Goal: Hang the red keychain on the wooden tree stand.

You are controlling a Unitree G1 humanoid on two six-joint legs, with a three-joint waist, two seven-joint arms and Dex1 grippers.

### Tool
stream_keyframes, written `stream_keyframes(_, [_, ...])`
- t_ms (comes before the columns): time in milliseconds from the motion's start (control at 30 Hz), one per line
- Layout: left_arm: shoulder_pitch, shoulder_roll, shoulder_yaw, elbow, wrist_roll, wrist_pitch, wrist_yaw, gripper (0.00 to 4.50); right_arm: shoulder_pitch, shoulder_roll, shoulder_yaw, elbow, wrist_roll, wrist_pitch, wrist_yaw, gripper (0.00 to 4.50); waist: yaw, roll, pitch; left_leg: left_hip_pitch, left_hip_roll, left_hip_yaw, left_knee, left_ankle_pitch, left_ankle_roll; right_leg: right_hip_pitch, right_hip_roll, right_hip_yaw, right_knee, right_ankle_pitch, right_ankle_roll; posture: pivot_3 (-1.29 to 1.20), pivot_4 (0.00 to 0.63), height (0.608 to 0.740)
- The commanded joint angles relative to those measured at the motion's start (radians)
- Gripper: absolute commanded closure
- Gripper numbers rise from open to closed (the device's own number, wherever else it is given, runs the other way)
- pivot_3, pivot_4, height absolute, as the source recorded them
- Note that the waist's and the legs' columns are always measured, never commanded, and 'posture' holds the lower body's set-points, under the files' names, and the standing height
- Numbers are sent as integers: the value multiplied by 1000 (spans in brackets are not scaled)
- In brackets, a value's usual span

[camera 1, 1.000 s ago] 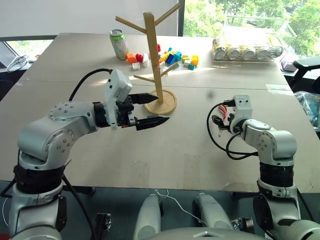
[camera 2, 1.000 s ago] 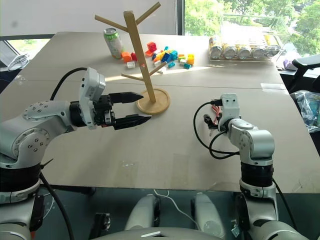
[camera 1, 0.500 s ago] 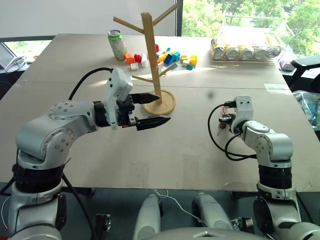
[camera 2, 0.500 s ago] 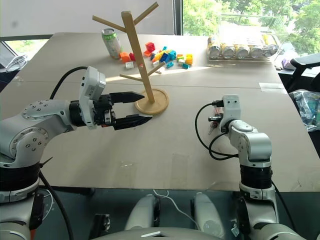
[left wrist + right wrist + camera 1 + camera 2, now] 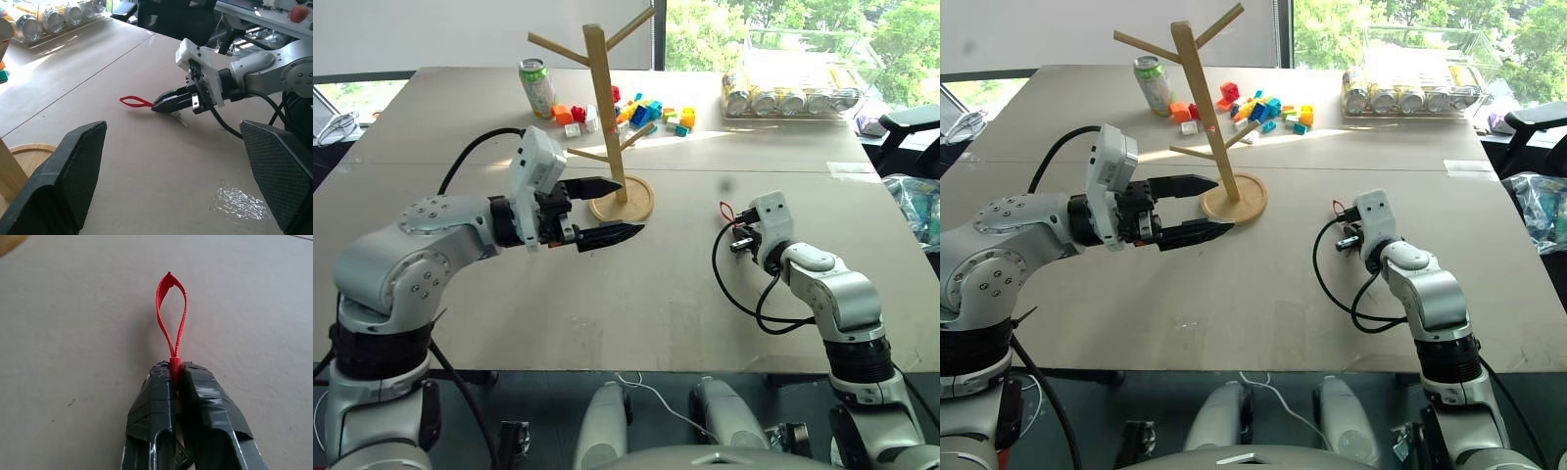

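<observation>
Near the right half of the table (image 5: 636,294), well short of its front edge, the right gripper (image 5: 175,374) has its two black fingers pinched together on the red keychain (image 5: 171,313). Its own wrist view gives the detail: a thin woven strap forming a narrow teardrop loop, its red crimped end caught between the taped, matte fingertips, the loop sticking out ahead over the bare tabletop. From the left wrist view comes something else, a small silvery metal piece hanging under that gripper, and the red loop pointing away from it, level above the surface.

Over in the head views the keychain is barely a red fleck by the gripper. Those views give the layout instead: the wooden tree stand (image 5: 607,117), pale smooth wood, a straight post with angled pegs on a round disc base, stands upright near the table's middle, well apart from the keychain. Just before its base hovers the left gripper (image 5: 607,209), fingers spread apart and holding nothing. Along the far edge sit a green soda can (image 5: 537,86), scattered coloured toy bricks (image 5: 651,110) and a clear tray of cans (image 5: 790,98).
</observation>
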Motion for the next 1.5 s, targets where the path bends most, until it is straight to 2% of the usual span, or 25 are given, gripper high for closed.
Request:
stream_keyframes(33, [46, 14, 119, -44, -66, 20, 32, 0, 2, -22, -52, -130, 88, -128, 121, 4446, 1, -1, 1, 0, 0, -1, 0, 0, 0, 0, 0, 0, 0, 0, 0, 0, 150, 732])
stream_keyframes(200, [95, -17, 286, -86, -231, 67, 166, 0, 6, 7, -73, -213, 179, -229, 187, 4446, 3, -4, 4, 0, 0, -1, 0, 0, 0, 0, 0, -1, 0, 0, 0, 0, 150, 732])
stream_keyframes(333, [122, -29, 376, -129, -358, 74, 308, 0, -14, 15, -30, -224, 186, -325, 241, 4446, 6, -5, 4, 0, 0, -1, 0, 0, 0, 0, -1, -1, 0, 0, 0, 0, 150, 732])
stream_keyframes(667, [220, 3, 493, -173, -601, 16, 509, 0, -146, 86, 112, 4, 89, -612, 337, 4446, 9, -6, 5, 0, 0, -1, 1, 0, 0, 0, -1, -1, 1, 2, -3, 0, 150, 732])
stream_keyframes(1000, [312, 31, 501, -198, -622, -48, 530, 0, -269, 154, 129, 201, 18, -719, 322, 4446, 22, -6, 6, 0, 0, -1, 1, 0, 0, 0, -1, -1, 1, 2, -4, 0, 150, 732])
stream_keyframes(1500, [315, 78, 468, -183, -620, -88, 515, 0, -308, 181, 132, 322, -54, -766, 299, 4446, 27, -6, 6, 0, 0, -1, 1, 0, 0, 0, -1, -1, 1, 2, -4, 0, 150, 732])
